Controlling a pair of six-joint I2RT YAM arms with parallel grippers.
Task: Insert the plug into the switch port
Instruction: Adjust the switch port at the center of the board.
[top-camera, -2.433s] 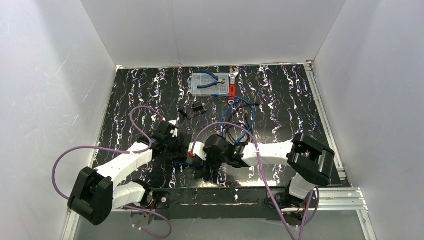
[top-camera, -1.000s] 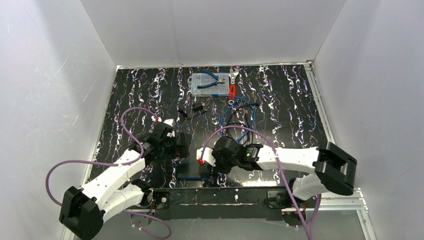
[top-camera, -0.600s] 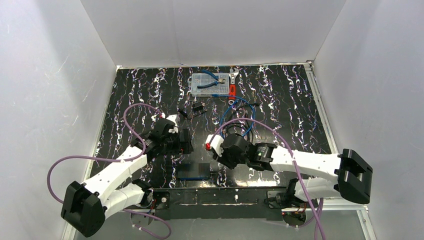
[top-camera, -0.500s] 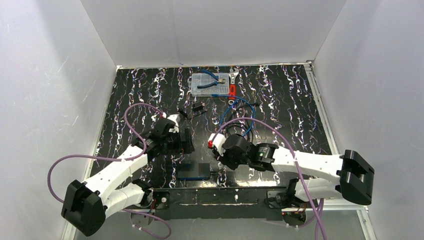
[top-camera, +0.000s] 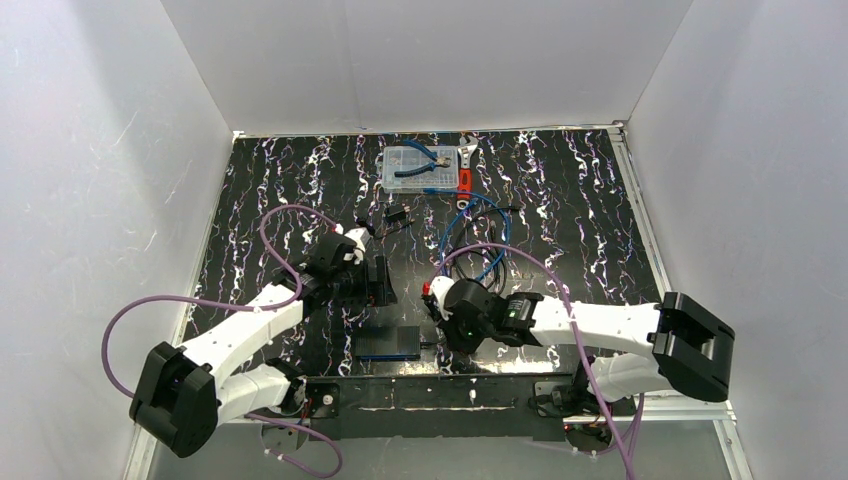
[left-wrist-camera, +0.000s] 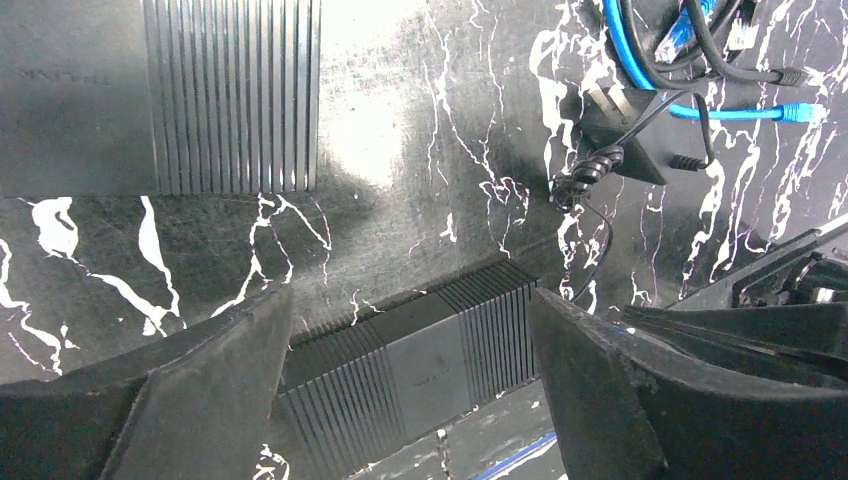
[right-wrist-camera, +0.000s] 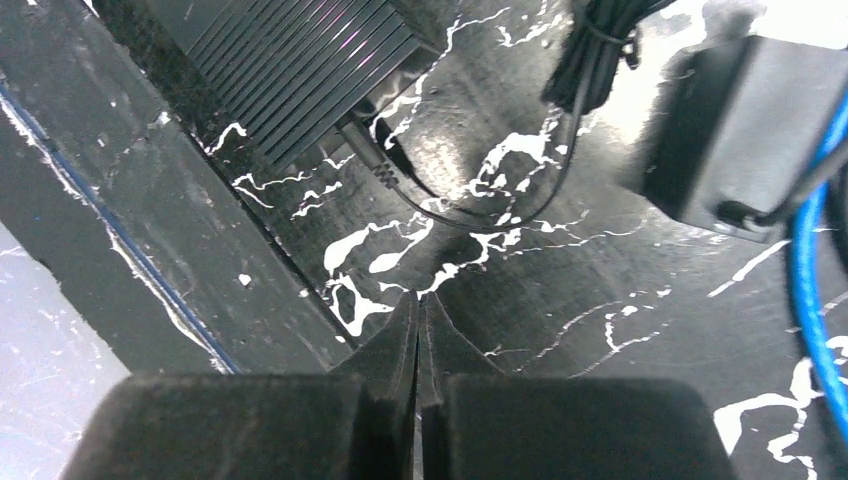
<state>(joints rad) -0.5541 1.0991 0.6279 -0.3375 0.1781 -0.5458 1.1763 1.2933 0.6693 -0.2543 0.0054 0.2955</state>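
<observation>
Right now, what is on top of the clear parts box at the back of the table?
Blue-handled pliers lie across the lid of the clear parts box. Its contents beneath them are too small to make out.

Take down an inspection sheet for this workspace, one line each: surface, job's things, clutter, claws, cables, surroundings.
Surface: glossy black table with white veining.
Job's things: switch lies flat near the front edge; plug appears seated in its edge.
Clutter: clear parts box with blue pliers on it, wrench beside it, black adapter.
Claws: left claw open, above the switch, holding nothing; right claw shut, empty.
Cables: blue cable coiled with black ones; thin lead runs from the plug toward the adapter; purple arm cables.
Surroundings: white walls, metal rails.
</observation>
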